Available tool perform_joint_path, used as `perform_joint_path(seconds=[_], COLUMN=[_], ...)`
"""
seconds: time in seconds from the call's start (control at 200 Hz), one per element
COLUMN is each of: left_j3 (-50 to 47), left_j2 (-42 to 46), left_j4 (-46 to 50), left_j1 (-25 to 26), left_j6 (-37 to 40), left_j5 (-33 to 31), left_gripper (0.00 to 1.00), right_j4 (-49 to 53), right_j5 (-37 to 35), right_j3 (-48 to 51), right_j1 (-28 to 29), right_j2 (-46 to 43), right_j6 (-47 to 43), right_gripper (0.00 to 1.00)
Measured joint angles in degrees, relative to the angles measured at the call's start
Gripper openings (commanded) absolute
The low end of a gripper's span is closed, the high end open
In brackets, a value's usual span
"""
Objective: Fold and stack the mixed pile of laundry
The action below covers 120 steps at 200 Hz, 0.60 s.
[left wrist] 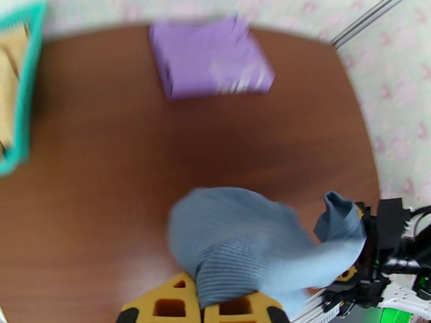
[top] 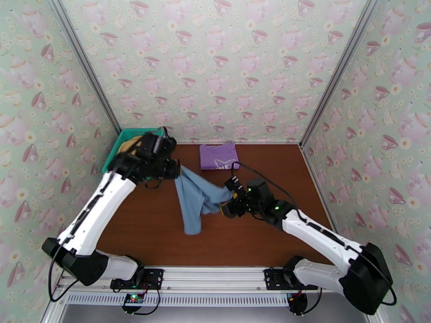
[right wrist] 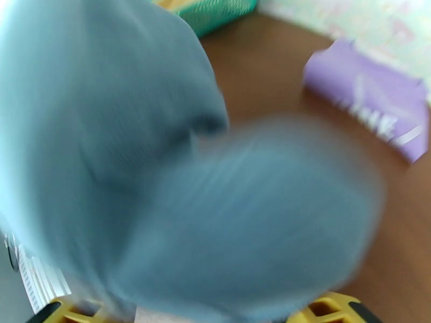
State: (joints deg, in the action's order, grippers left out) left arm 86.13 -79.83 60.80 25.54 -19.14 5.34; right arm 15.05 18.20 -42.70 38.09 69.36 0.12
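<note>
A: Blue cloth [top: 195, 203]: where is it held?

B: It is strung across the table [top: 258, 232] between both arms. One end is clamped in the left gripper [top: 175, 170], the other in the right gripper [top: 230, 202], the latter nearer.

A: And its tail?

B: From above it is seen hanging nearward; at the right wrist it is lost in blur. Beyond, the purple shirt [top: 218, 156] lies folded, and mustard cloth [left wrist: 6, 87] is left in the basket [top: 123, 134].

blurred grey-blue garment [right wrist: 178, 200] hides most of the right jaws.
</note>
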Motion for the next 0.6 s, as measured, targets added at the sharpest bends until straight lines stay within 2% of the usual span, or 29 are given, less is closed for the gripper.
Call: perform_joint_path(seconds=[0.145,0.26,0.366,0.601], left_j3=[-17.57,-26.34,-28.79,-27.80], left_j2=[0.81,-0.42,-1.97,-2.95], left_j4=[-8.33,-13.40,-15.63,-18.69], left_j1=[1.36,1.97,2.23,2.19], left_j6=[-4.17,-6.45,-7.56,-7.87], left_j5=[0.00,-0.74,-4.00,-11.58], left_gripper=[0.00,0.00,0.00,0.00], right_j4=[-2.21,-2.91,-2.32,-3.69], right_j5=[0.68,1.07,1.11,0.94], right_j3=[1.95,1.79,0.74,-2.97], right_j1=[0.28,0.83,2.99,6.49], right_j2=[6.12,11.76,16.52,22.58], right_j6=[1.22,3.54,5.51,10.78], right_gripper=[0.72,0.76,0.77,0.76])
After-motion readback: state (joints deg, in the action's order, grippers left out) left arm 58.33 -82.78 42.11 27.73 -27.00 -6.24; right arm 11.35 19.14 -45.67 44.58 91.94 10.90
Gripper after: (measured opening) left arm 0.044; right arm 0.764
